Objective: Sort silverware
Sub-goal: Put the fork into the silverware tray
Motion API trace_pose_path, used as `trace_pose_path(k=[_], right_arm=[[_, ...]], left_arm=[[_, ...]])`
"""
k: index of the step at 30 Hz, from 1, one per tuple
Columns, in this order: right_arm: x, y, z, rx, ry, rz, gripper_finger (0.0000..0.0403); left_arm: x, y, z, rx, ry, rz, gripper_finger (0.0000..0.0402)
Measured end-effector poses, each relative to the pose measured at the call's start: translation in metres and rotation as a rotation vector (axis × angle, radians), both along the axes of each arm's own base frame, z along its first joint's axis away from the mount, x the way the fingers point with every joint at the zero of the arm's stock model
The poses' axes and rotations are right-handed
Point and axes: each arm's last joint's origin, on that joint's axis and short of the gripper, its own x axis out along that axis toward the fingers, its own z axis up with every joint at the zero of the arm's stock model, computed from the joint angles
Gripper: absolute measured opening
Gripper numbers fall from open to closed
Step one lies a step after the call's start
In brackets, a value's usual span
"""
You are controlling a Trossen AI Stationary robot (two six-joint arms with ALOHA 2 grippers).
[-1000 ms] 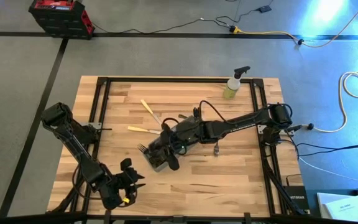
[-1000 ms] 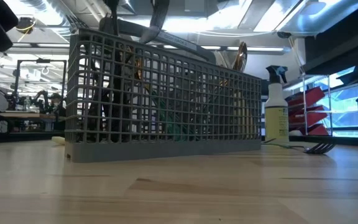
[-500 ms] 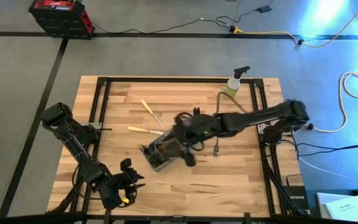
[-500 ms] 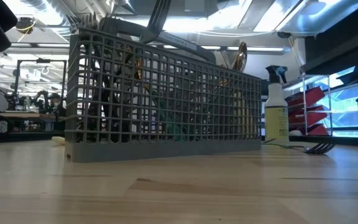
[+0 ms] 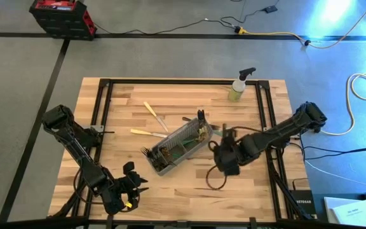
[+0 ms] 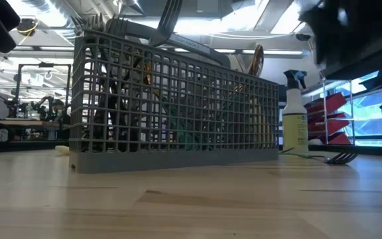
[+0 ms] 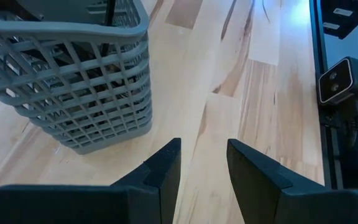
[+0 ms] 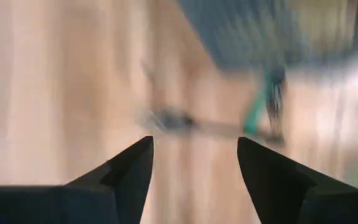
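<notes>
- Left gripper (image 7: 202, 163) waits at the table's near left corner, fingers parted, empty.
- Right gripper (image 5: 227, 156), jaws apart and empty, moves between picks; next it needs a loose piece.
- Gold-headed silverware (image 5: 182, 144) stands in the grey wire-mesh caddy (image 5: 168, 166); two cream-handled pieces (image 5: 146, 132) lie beyond.

Motion blur smears the silverware (image 8: 185, 118) past the right gripper (image 8: 194, 165).

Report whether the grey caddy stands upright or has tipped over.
Upright: the caddy sits flat on the table, and utensil heads stick out of its open top.
</notes>
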Motion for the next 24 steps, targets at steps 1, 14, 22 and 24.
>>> trace_pose_path(k=[1, 14, 22, 24], right_arm=[[-0.006, -0.006, -0.009, -0.030, 0.063, -0.016, 0.0209], [-0.024, -0.038, -0.106, -0.421, 0.383, 1.029, 0.0196], [-0.017, -0.040, -0.113, -0.298, 0.304, 1.166, 0.0158], [-0.014, -0.043, -0.113, -0.271, 0.274, 1.158, 0.0147]], left_arm=[[0.000, 0.000, 0.000, 0.000, 0.000, 0.001, 0.0115], [0.000, 0.001, 0.000, 0.049, -0.010, -0.011, 0.0115], [0.000, 0.000, 0.000, 0.056, -0.009, -0.019, 0.0115], [0.000, 0.000, 0.000, 0.063, -0.007, -0.025, 0.0115]])
